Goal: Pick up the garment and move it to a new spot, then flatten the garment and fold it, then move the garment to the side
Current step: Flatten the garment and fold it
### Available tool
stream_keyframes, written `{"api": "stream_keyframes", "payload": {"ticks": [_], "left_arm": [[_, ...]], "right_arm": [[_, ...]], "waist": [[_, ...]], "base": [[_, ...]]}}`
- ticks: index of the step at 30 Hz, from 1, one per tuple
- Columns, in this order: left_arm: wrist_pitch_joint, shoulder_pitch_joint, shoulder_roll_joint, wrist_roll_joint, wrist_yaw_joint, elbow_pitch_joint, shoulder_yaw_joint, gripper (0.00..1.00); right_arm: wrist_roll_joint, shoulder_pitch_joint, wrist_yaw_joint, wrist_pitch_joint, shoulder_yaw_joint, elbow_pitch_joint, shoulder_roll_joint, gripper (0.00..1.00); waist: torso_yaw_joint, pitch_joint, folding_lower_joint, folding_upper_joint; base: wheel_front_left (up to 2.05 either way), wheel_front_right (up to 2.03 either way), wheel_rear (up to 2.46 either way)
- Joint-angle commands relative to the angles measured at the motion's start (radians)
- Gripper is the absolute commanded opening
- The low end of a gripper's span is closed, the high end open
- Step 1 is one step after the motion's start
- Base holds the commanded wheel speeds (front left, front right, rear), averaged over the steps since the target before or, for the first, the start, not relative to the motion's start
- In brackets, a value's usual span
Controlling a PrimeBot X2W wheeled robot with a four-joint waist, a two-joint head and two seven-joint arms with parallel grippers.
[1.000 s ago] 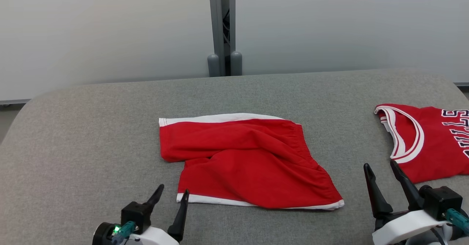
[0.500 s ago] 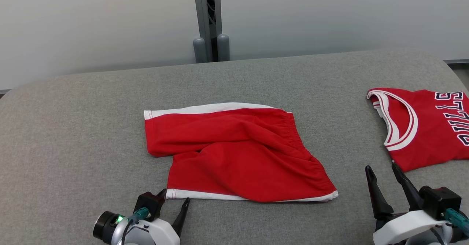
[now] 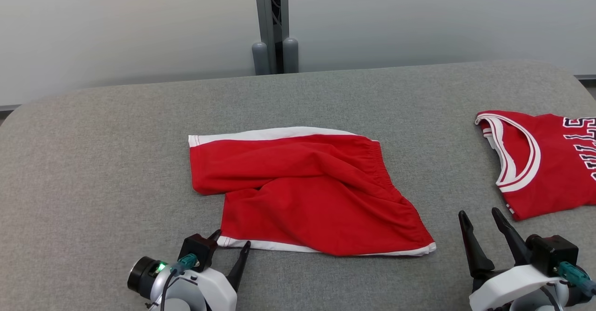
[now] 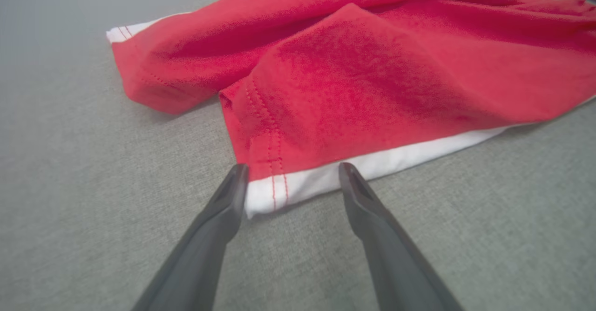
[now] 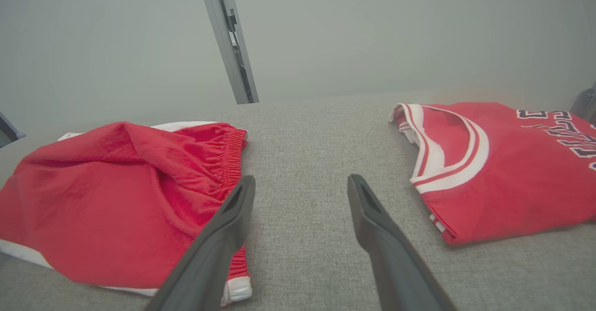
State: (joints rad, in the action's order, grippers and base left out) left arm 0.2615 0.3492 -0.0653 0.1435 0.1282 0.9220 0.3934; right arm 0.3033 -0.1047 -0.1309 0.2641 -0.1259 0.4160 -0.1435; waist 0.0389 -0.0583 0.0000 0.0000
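On the grey table [image 3: 93, 162], rumpled red shorts [image 3: 307, 194] lie mid-surface. The left gripper [image 3: 232, 239], jaws apart, flanks their near-left white hem corner. The right gripper [image 3: 478, 212], jaws apart, hovers between shorts and jersey [image 3: 545, 162].

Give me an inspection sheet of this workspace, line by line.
surface: grey fabric-covered table with rounded far corners.
job's things: red shorts lying rumpled at the centre, one white hem toward the robot.
clutter: red jersey lying at the right, apart from the shorts.
grippers: left gripper with jaws open, tips either side of the shorts' near-left hem corner; right gripper with jaws open over the table between shorts and jersey, holding nothing.
cables: teal plug with a thin lead on the left wrist.
surroundings: pale wall panels and a grey post behind the table.
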Motion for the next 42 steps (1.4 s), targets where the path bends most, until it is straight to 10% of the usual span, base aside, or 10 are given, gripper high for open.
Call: {"api": "stream_keyframes", "payload": {"ticks": [1,2,3,4,7,42], "left_arm": [[0.003,0.012,-0.003,0.009,0.003,-0.01,0.009,0.99],[0.003,0.011,-0.004,0.014,0.003,-0.013,0.016,0.78],[0.003,0.008,-0.008,0.025,0.003,-0.017,0.028,0.29],[0.003,0.008,-0.01,0.03,0.003,-0.018,0.034,0.11],[0.003,0.007,-0.015,0.046,0.003,-0.016,0.049,0.0],[0.003,-0.001,-0.029,0.102,0.003,-0.049,0.089,0.0]], "right_arm": [[0.005,-0.011,0.001,0.001,0.003,0.005,-0.009,1.0],[0.005,-0.011,0.001,0.001,0.004,0.007,-0.009,1.0],[0.006,-0.012,0.001,0.001,0.006,0.012,-0.009,1.0],[0.006,-0.012,0.001,0.001,0.006,0.014,-0.01,1.0],[0.007,-0.014,0.001,0.001,0.004,0.019,-0.01,1.0],[0.095,-0.157,0.001,0.001,-0.423,0.32,-0.105,1.0]], "waist": [[-0.002,0.0,0.0,0.0],[-0.002,0.0,0.0,0.0],[-0.004,0.0,0.0,0.0],[-0.005,0.0,0.0,0.0],[-0.007,0.0,0.0,0.0],[-0.053,0.014,0.0,0.0]], "base": [[0.0,0.0,0.0],[0.0,0.0,0.0],[0.0,0.0,0.0],[0.0,0.0,0.0],[0.0,0.0,0.0],[0.0,0.0,0.0]]}}
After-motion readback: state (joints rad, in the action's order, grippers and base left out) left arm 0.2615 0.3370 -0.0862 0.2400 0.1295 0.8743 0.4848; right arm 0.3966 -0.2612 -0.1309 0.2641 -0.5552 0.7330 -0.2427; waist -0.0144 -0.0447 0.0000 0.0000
